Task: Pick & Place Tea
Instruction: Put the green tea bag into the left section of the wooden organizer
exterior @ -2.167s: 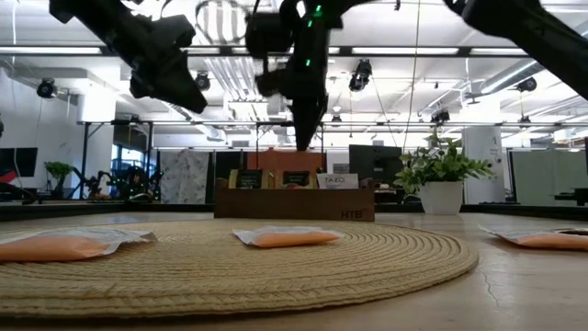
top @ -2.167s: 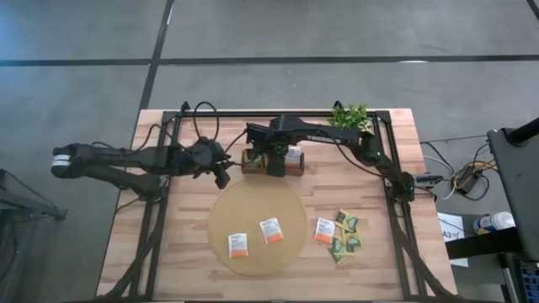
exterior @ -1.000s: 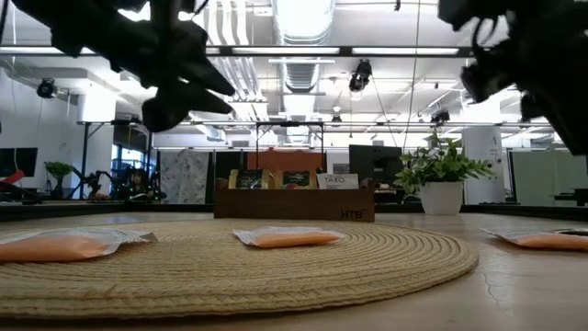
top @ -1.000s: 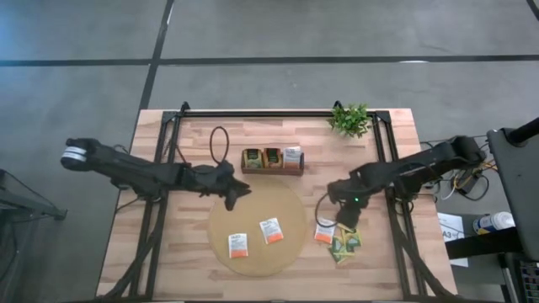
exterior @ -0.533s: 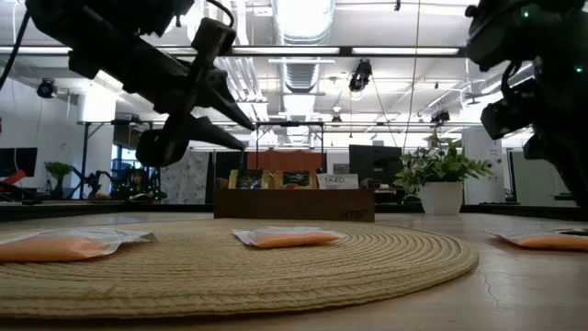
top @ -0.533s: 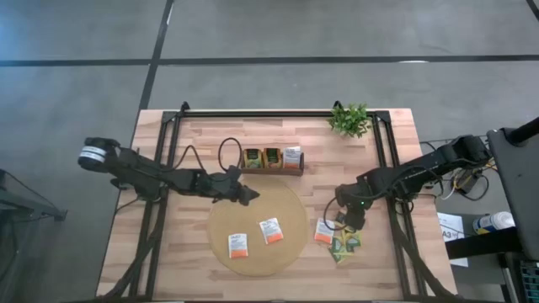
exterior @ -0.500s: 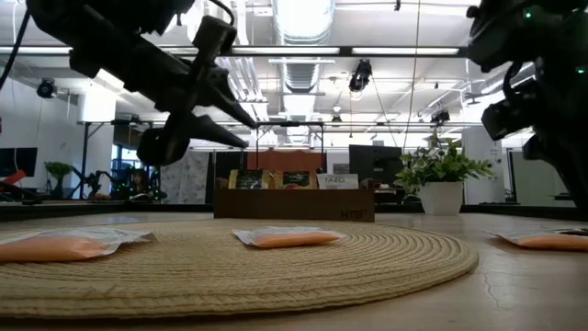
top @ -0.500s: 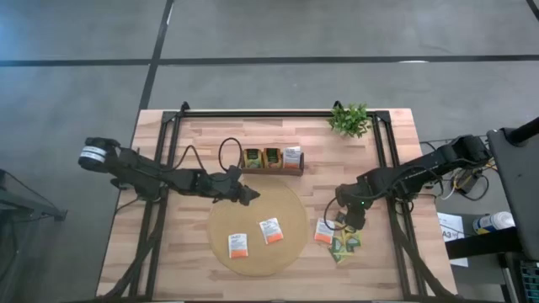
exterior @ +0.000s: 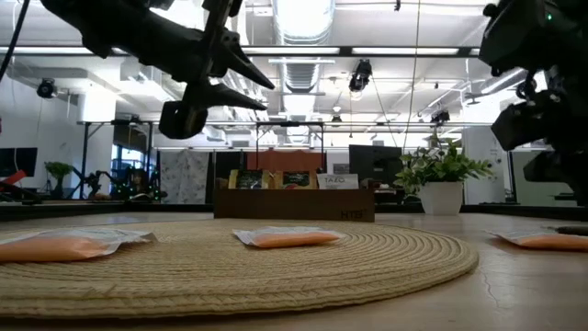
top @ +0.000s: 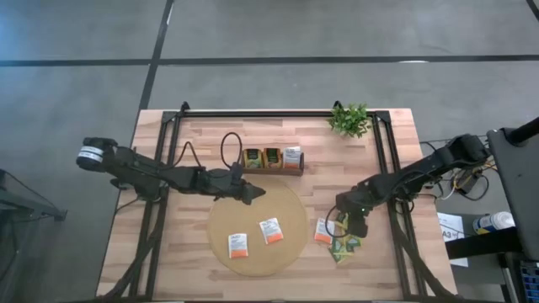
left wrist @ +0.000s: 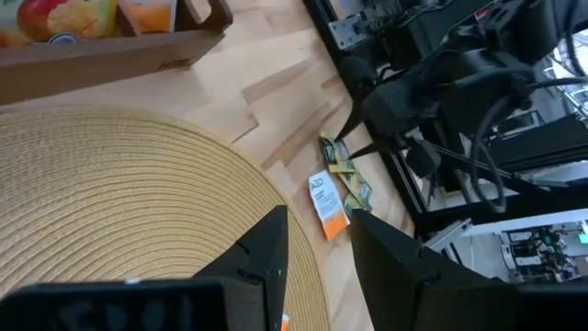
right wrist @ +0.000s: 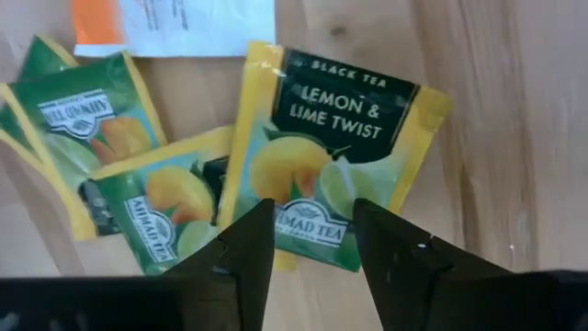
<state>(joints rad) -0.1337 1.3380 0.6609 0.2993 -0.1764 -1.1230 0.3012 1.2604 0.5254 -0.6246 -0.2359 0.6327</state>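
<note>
Yellow sachet (right wrist: 335, 165) partly behind jaws

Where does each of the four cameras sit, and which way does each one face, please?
High view: above, facing straight down on the table, mat, both arms.
Low view: at tabletop height, facing level across the mat toward the tray and plant; arms hang from above.
Left wrist view: over the mat, facing the right arm; left gripper open.
Right wrist view: close over the sachet pile; right gripper open above the lemon sachet.
Shared: high and left wrist both show the white-and-orange sachet beside the mat.
</note>
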